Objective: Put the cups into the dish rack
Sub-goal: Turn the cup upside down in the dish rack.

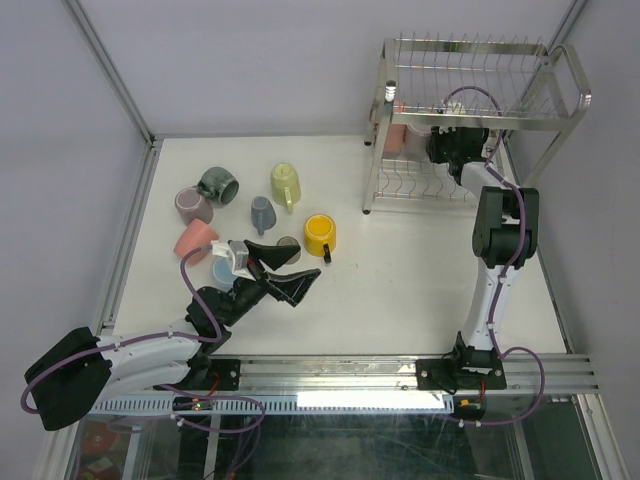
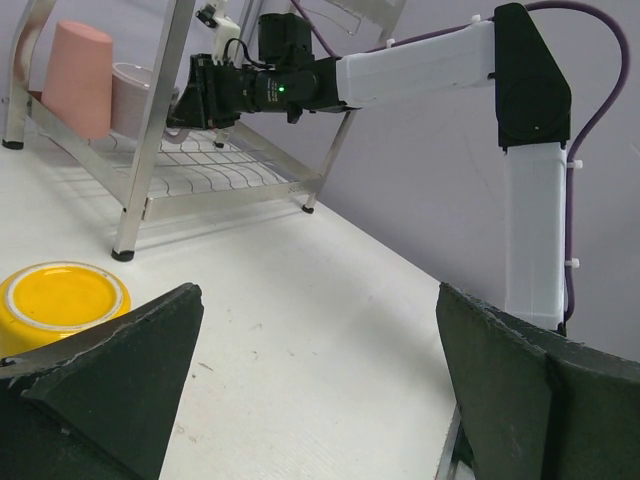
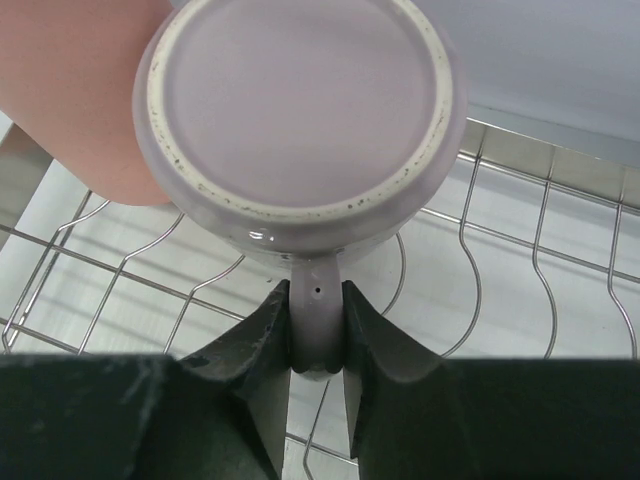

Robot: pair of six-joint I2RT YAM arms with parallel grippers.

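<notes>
Nearest the arm bases, on the left of the counter (image 1: pixel 400 290), the left gripper (image 1: pixel 306 264) is held raised with its jaws spread wide and nothing between them. Just beyond its tips a yellow mug (image 1: pixel 319 234) is seen. Farther left and beyond, loose cups are scattered: a light blue cup (image 1: pixel 222 272), a salmon pink cup (image 1: pixel 196 240), a grey-blue mug (image 1: pixel 262 213), a taupe cup (image 1: pixel 194 206), a dark grey-green mug (image 1: pixel 217 184) and a pale yellow-green mug (image 1: pixel 285 182). At the far right the dish rack (image 1: pixel 560 95) is stood, and the right gripper (image 3: pixel 318 330) is extended into its lower tier. A mauve mug (image 3: pixel 300 110) is pinched by its handle between the jaws, base toward the wrist camera, above the wavy wires. Just beside it a salmon pink tumbler (image 3: pixel 70 90) is set on that shelf, closed end up.
</notes>
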